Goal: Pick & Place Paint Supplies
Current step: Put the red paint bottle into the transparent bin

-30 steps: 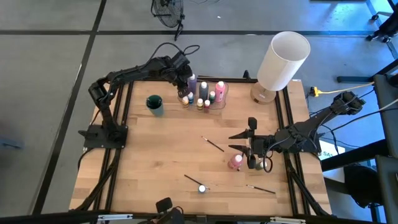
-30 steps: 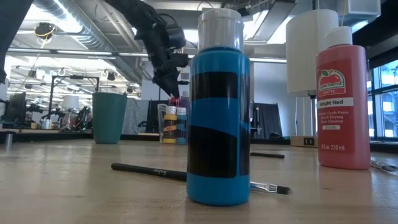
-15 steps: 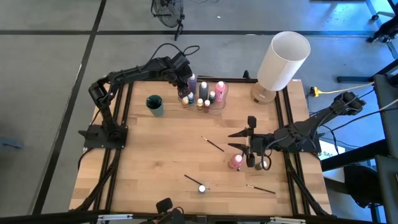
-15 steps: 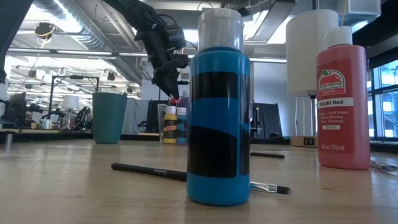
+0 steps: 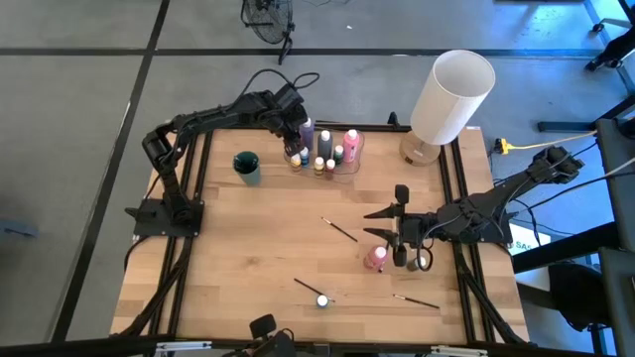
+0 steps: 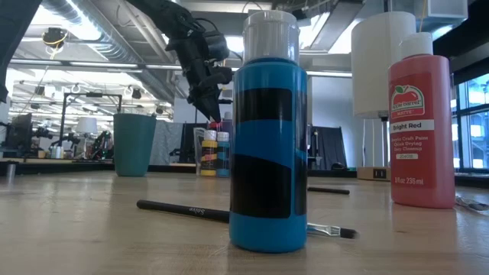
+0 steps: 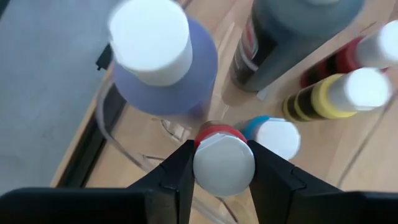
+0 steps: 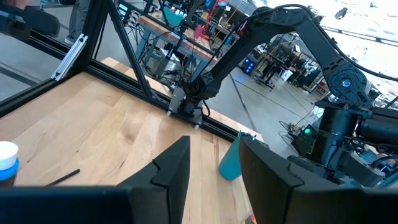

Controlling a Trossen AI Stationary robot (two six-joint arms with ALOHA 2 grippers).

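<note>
Nothing has moved much since before: the left gripper [image 7: 222, 163] still pinches the red bottle [image 7: 222, 160] by its white cap, over the clear container [image 5: 349, 159]. Right gripper [image 8: 214, 163] hangs with fingers apart above the table [image 5: 258, 238], holding nothing, near the pink bottle [image 5: 376, 258].

My wooden desk [image 5: 278, 238] and what sits on it

A teal cup [image 5: 246, 166] and a clear container [image 5: 355, 157] of bottles stand at the far edge, a white cylinder [image 5: 451, 95] at the far right corner; a pink bottle [image 5: 376, 258], a blue bottle [image 6: 269, 137] and three paintbrushes [image 5: 339, 230] lie nearer.
</note>
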